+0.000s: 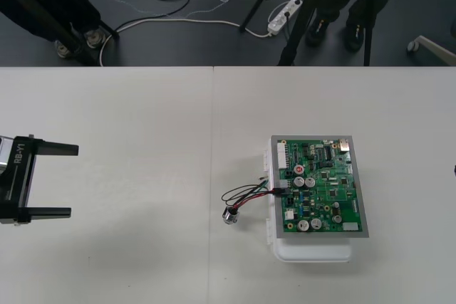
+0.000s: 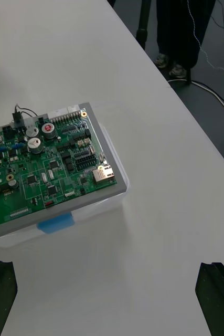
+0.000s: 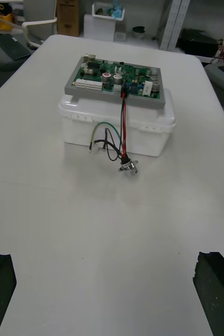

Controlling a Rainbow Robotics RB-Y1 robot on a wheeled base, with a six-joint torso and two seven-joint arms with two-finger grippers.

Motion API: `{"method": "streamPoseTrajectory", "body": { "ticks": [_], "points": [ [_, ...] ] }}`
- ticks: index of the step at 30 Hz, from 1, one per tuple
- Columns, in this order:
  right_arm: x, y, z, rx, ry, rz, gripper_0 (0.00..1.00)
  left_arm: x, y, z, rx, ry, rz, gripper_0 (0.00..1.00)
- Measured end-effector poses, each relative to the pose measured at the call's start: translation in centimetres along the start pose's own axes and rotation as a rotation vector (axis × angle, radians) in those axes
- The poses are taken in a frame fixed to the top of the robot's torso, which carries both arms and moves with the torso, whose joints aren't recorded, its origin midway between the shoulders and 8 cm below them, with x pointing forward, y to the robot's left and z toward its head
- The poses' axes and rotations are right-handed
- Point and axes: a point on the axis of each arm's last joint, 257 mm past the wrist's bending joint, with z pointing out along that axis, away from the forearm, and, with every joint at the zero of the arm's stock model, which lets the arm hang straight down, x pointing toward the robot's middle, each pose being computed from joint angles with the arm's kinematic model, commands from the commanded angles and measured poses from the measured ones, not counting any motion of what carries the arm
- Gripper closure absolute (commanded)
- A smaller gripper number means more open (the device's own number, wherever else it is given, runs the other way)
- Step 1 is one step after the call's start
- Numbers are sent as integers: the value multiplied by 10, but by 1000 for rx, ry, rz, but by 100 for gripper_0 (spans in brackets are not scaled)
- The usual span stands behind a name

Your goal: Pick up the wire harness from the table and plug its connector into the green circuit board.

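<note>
The green circuit board (image 1: 322, 186) lies on its white base (image 1: 313, 251) right of the table's middle. The harness's black plug (image 1: 283, 184) sits in a connector on the board's left edge. Its red, black and green wires (image 1: 246, 194) droop to the table, and the round metal socket (image 1: 230, 216) rests there. My left gripper (image 1: 63, 181) is moving, open, at the far left, well away from the board. From its wrist I see the plug (image 3: 125, 93), the wires (image 3: 117, 136) and the socket (image 3: 128, 167) ahead. My right gripper (image 2: 109, 299) is open, a short way back from the board (image 2: 43, 163).
A seam (image 1: 212, 176) runs down the middle of the table. A blue tab (image 2: 55, 222) sticks to the base's side near the right gripper. Beyond the far edge, cables, a power strip (image 1: 285, 16) and stand legs lie on the dark floor.
</note>
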Motion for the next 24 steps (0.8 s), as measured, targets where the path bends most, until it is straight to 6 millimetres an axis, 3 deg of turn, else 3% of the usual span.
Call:
{"method": "streamPoseTrajectory", "body": {
  "ticks": [9,16,24],
  "points": [
    [-6,17,-12,-85,-61,-89,0,-22,-11,-23,71,-14,-33,0],
    [-22,34,-17,-150,-137,-103,0,-36,-15,-34,105,-25,-25,0],
    [-23,57,-21,-240,-139,-115,0,-49,-18,-44,119,-12,8,0]
  ]
}}
